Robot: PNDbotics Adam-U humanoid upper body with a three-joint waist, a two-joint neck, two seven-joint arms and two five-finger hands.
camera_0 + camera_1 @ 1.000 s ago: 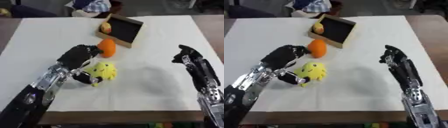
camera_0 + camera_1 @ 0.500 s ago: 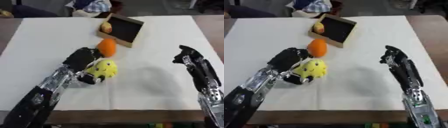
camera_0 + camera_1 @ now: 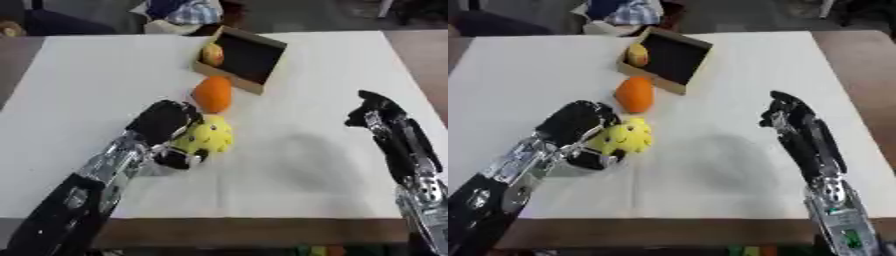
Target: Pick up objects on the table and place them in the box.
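Note:
My left hand [image 3: 162, 122] has its fingers and thumb curled round a yellow soft toy [image 3: 206, 137] with dark dots, at the middle left of the white table. An orange fruit [image 3: 213, 94] lies just beyond the toy, touching or nearly touching it. Behind that stands a dark cardboard box [image 3: 247, 59], tilted, with a yellowish fruit [image 3: 213, 54] at its left inner edge. On the right my right hand [image 3: 787, 117] hovers above the table, fingers relaxed, holding nothing.
The white table [image 3: 87, 75] has its near edge at the bottom of the view. Clothing in blue and white [image 3: 179, 11] lies beyond the far edge, behind the box.
My left hand has closed round the yellow toy and carried it a little forward, toward the orange. The right hand has stayed in place.

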